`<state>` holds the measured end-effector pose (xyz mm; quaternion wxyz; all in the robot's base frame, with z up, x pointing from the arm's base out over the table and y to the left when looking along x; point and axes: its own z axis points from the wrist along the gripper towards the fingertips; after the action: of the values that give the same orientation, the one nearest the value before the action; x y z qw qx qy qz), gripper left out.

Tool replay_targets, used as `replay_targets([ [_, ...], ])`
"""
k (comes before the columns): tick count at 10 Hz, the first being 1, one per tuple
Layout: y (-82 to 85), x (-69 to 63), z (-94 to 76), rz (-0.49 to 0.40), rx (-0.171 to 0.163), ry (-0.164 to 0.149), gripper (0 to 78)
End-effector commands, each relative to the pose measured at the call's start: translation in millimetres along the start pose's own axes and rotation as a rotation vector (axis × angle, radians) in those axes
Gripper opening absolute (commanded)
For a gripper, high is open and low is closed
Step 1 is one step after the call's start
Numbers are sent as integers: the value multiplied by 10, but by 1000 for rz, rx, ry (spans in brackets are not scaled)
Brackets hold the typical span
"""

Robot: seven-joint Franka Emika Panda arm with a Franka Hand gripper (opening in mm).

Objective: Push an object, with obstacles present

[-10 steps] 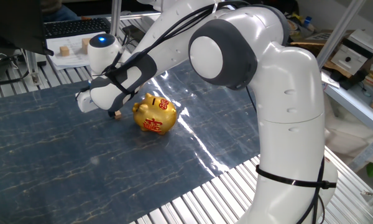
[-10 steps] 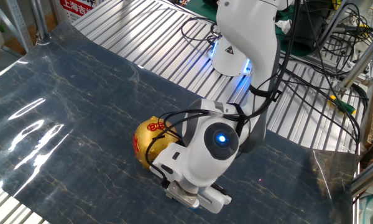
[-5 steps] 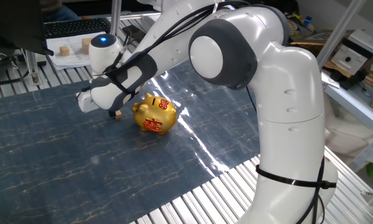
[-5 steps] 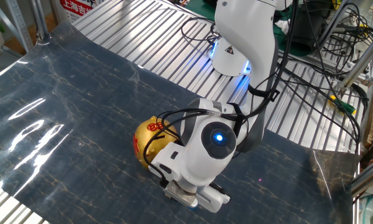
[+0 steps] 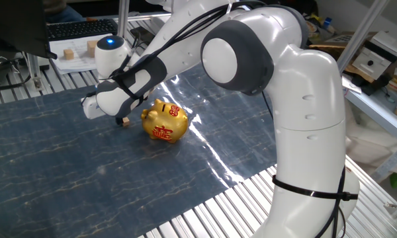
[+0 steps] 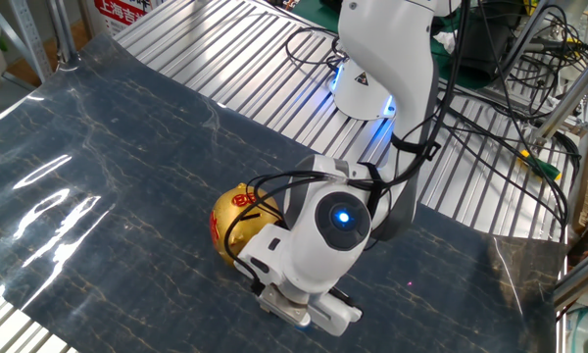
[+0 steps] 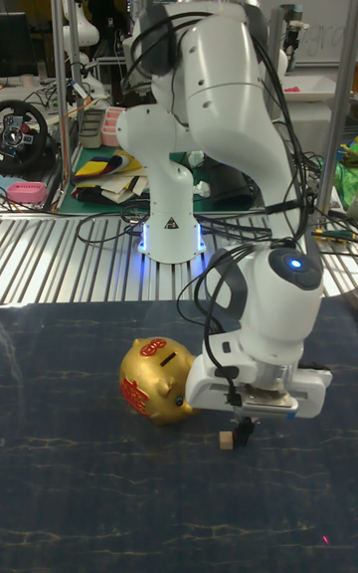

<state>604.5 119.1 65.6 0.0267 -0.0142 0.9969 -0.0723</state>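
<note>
The object, a tiny tan wooden cube (image 5: 126,121) (image 7: 229,441), lies on the dark blue mat just left of the obstacle, a shiny gold piggy bank (image 5: 164,120) (image 6: 233,222) (image 7: 156,380) with red characters. My gripper (image 5: 120,119) (image 7: 241,426) points straight down with its dark fingertips at mat level, right beside the cube on the side away from the pig. The fingers look pressed together with nothing between them. In the other fixed view the white hand hides both the fingertips and the cube.
Larger wooden blocks on white paper (image 5: 77,52) and a keyboard (image 5: 79,28) sit past the mat's far edge. The blue marbled mat (image 5: 66,172) lies on a slatted metal table (image 6: 235,59). Cables (image 6: 500,108) trail near the robot base (image 7: 169,230).
The hand has stayed in place by the pig. The cube and the piggy bank look unmoved.
</note>
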Motion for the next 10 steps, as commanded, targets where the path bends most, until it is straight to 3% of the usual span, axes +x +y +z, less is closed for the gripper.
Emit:
replay_targets([
  [1,-1,-11,-14,97,-26,2,0],
  [6,-1,-11,-14,272,-40,31,0],
  [10,-1,-11,-14,304,-25,98,0],
])
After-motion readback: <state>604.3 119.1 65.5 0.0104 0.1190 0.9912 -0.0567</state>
